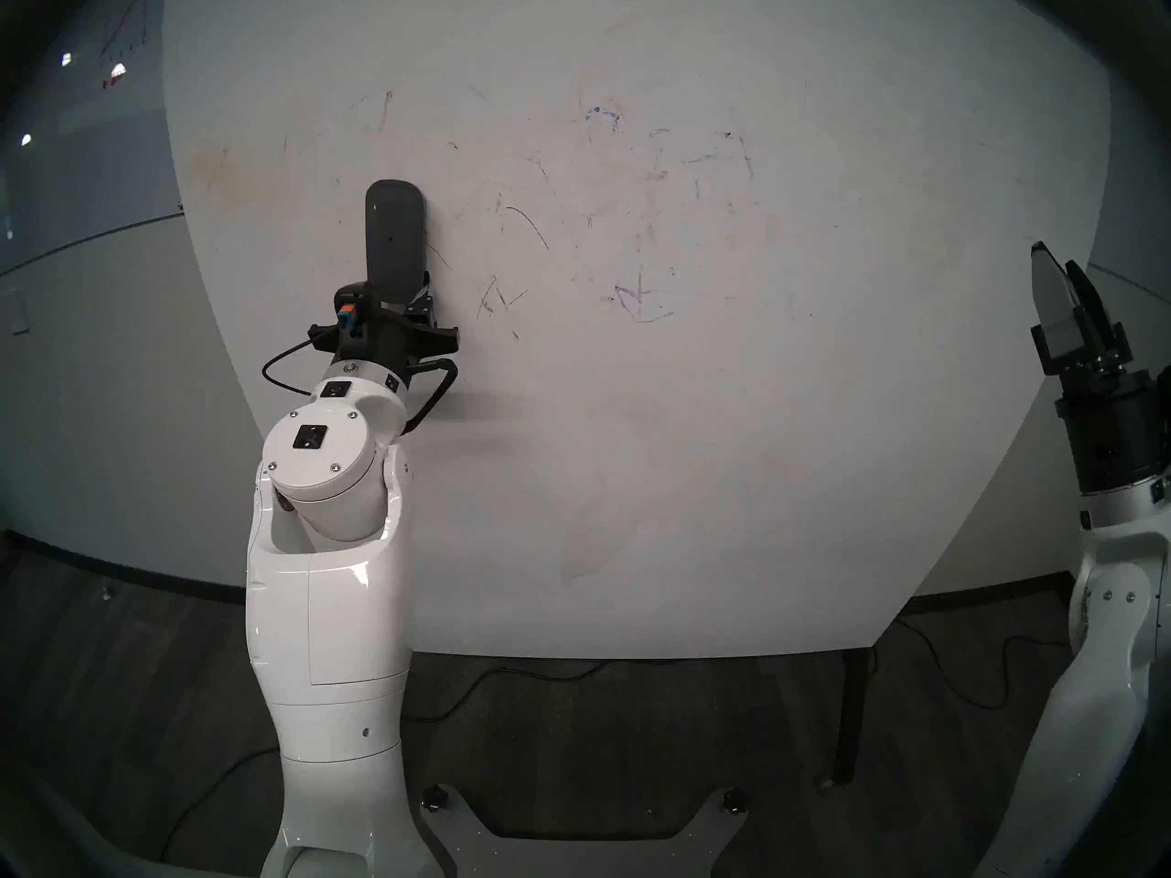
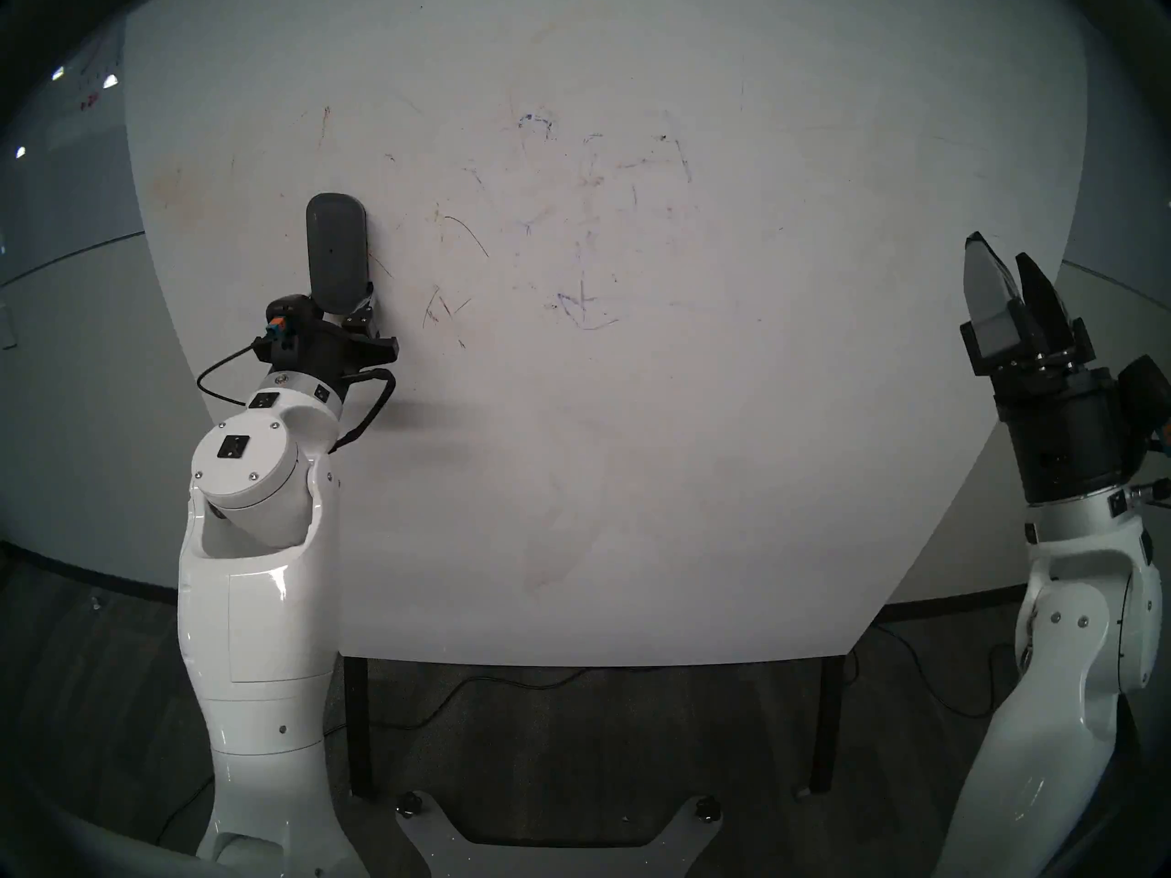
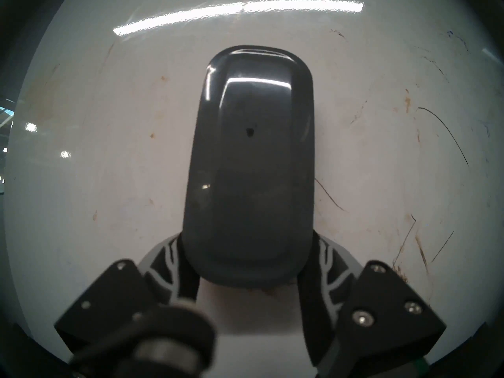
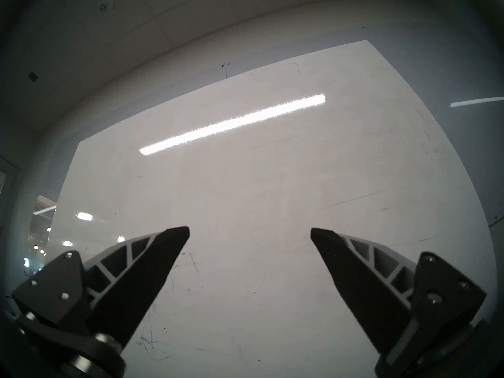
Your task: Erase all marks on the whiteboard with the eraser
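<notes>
Whiteboard (image 1: 633, 477) fills most of what we see, standing upright ahead of both arms, smudged with brownish stains. Our left gripper (image 1: 398, 300) is clamped on the lower end of the eraser (image 1: 394, 243), a finger (image 3: 163, 263) on each long side. We hold the dark grey block upright with its long axis vertical, on the left part of the board; its back seems to lie against the surface, though we cannot confirm contact. To its right we see faint blue marks (image 1: 637, 300), near the board's middle and well apart from the eraser. Our right gripper (image 4: 249, 233) hangs spread wide and empty at the far right, clear of the board.
</notes>
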You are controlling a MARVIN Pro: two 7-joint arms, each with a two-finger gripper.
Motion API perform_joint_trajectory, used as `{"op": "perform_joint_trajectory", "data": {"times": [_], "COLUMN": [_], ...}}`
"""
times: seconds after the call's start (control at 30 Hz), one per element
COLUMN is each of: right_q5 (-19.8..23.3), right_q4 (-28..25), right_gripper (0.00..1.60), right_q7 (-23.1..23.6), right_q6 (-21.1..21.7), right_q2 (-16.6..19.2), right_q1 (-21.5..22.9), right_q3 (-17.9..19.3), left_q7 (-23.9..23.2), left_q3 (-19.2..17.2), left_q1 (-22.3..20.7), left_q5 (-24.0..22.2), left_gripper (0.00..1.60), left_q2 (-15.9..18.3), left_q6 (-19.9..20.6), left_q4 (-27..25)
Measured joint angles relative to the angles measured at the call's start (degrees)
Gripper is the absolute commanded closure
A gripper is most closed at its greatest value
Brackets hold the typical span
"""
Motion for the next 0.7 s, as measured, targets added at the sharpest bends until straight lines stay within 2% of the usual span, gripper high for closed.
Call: {"op": "perform_joint_trajectory", "data": {"times": [0.13, 0.2, 0.27, 0.3, 0.7], "right_q5": [0.02, 0.02, 0.03, 0.03, -0.01], "right_q4": [0.0, 0.0, 0.0, 0.0, 0.0], "right_gripper": [0.0, 0.0, 0.0, 0.0, 0.0], "right_q7": [0.12, 0.17, 0.22, 0.24, 0.42], "right_q6": [0.0, 0.0, 0.0, 0.0, 0.02], "right_q2": [-0.21, -0.29, -0.4, -0.44, -0.81], "right_q1": [0.0, 0.0, 0.01, 0.01, 0.05], "right_q3": [0.07, 0.08, 0.09, 0.09, 0.0], "left_q7": [0.9, 1.18, 1.37, 1.41, 0.58], "left_q3": [0.47, 0.64, 0.81, 0.88, 1.31], "left_q1": [0.08, 0.2, 0.44, 0.6, 2.18], "left_q5": [-0.58, -0.78, -1.06, -1.21, -2.67], "left_gripper": [1.56, 1.4, 1.12, 1.05, 1.02], "left_q2": [0.18, 0.28, 0.38, 0.43, 0.85], "left_q6": [0.92, 1.3, 1.78, 2.02, 4.74], "left_q4": [-0.35, -0.51, -0.76, -0.91, -2.07]}}
